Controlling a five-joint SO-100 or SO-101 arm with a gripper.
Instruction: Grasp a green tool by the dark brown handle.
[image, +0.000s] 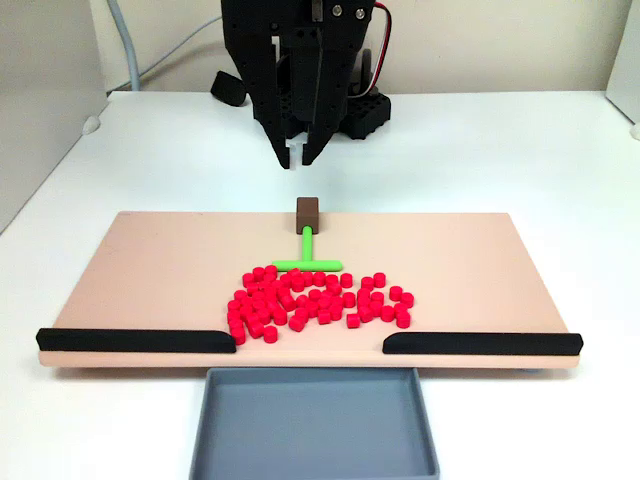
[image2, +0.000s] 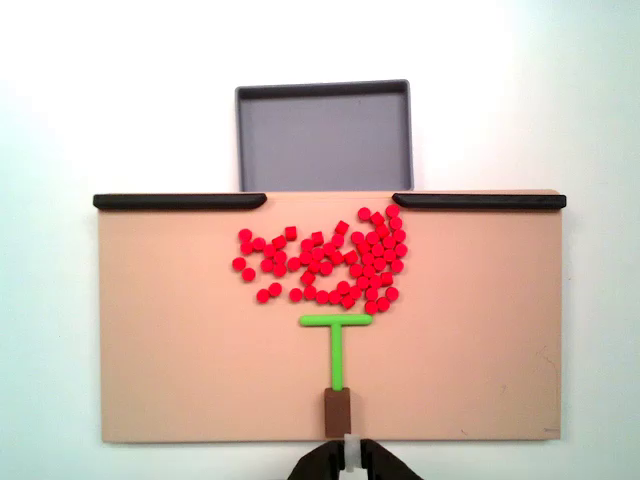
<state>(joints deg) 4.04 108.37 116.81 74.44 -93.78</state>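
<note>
Approach step: gripper above the handle, no grasp yet.

In a fixed view the gripper (image: 304, 155) hangs at upper centre, fingers shut and empty; the handle (image: 308, 212) caps the tool (image: 307, 256) at frame centre. It likely needs to open, descend, then close.

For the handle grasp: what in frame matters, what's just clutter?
Matters:
- green tool
- dark brown handle
- gripper, above the board's far edge, behind the handle

Clutter:
- red pellets
- two black strips
- grey tray
- tan board
</note>
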